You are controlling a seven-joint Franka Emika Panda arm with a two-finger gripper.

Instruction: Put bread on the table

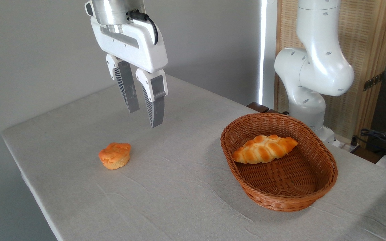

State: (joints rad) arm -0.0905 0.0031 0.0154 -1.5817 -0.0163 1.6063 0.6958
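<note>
Grey wall behind, with a slatted wooden screen to the right of the white arm base. Light grey cloth-covered table, slightly wrinkled, filling the lower view. Brown oval wicker basket taken as landmark, resting on the table's right half. Inside the basket, toward its far left wall, a braided golden loaf lying crosswise. Left of the basket and well apart from it, the bread: small, round, muffin-shaped, orange lumpy top over a paler ridged base, sitting upright on the bare cloth. Up and to the left of the basket, the gripper, hanging in the air with fingers pointing down. Jaws fully open, nothing between them, nothing held. Ribbed side faces visible on both fingers. Fingertips above the bread and a little to its right, clear of it, not touching. Black cable looping off the gripper's upper housing. Right of the basket, past the table's edge, a tangle of dark cables and equipment, too small to tell further.
</note>
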